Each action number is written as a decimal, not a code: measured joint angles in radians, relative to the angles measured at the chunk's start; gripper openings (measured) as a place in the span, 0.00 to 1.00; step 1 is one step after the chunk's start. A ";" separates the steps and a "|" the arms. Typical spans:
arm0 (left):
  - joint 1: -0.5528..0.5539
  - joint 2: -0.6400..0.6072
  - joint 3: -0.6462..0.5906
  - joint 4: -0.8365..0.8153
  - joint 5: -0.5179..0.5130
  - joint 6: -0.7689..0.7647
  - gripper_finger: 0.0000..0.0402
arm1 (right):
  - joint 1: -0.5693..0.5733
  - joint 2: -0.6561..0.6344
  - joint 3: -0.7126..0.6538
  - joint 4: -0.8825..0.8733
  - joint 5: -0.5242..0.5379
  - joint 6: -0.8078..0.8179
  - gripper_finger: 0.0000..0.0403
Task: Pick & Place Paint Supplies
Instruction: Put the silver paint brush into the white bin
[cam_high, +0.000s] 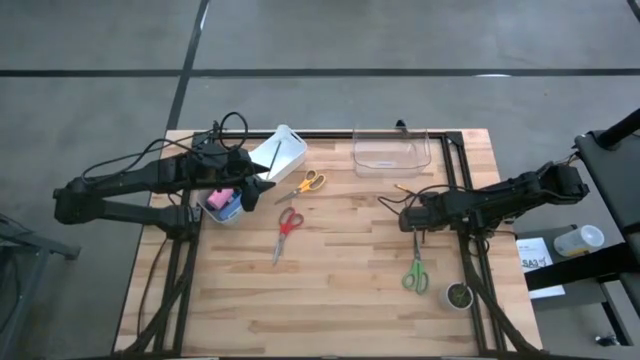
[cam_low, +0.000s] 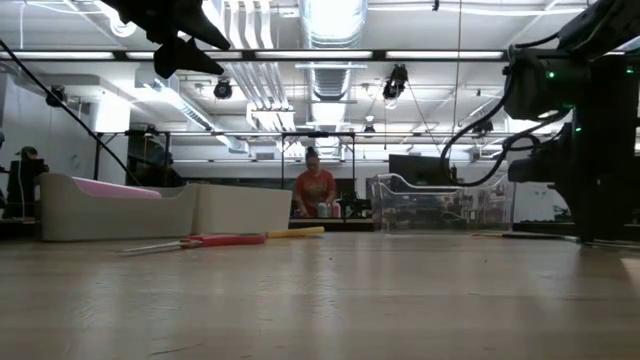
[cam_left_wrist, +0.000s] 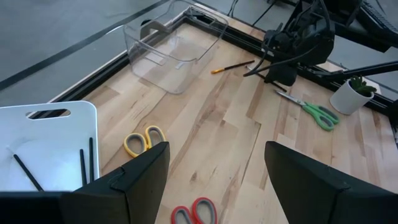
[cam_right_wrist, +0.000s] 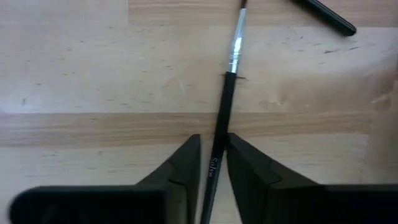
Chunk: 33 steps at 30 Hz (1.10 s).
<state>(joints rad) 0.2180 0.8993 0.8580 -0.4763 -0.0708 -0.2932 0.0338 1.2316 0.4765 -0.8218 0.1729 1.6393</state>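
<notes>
Right gripper (cam_right_wrist: 212, 163) low on the table (cam_high: 340, 290), fingers pinched on a thin brush (cam_right_wrist: 225, 106) at mid-handle, the bristle end lying on the wood beyond the tips. It looks light, stiff and slick, likely to pivot; a grip nearer the ferrule should steady it. Left gripper (cam_left_wrist: 214, 180) hangs spread and empty above the white bin (cam_left_wrist: 50, 137), which holds more brushes.

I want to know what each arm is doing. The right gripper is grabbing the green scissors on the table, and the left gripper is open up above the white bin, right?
Not quite. The right gripper is closing on a thin black paintbrush, not the green scissors, which lie untouched nearer the table's front edge. The right wrist view shows the brush between its fingers. The left gripper is indeed open above the white bin.
</notes>
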 joint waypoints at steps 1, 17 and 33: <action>0.000 0.000 0.000 0.000 0.000 0.000 0.68 | 0.000 0.000 0.000 0.003 0.002 -0.002 0.15; 0.000 0.000 0.000 0.000 0.000 0.000 0.68 | 0.002 0.000 0.000 0.005 0.010 -0.016 0.04; 0.000 0.000 0.000 0.000 0.000 0.000 0.68 | 0.001 -0.012 0.074 -0.065 -0.002 -0.070 0.04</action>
<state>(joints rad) 0.2180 0.8993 0.8579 -0.4763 -0.0708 -0.2932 0.0349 1.2194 0.5509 -0.8868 0.1709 1.5690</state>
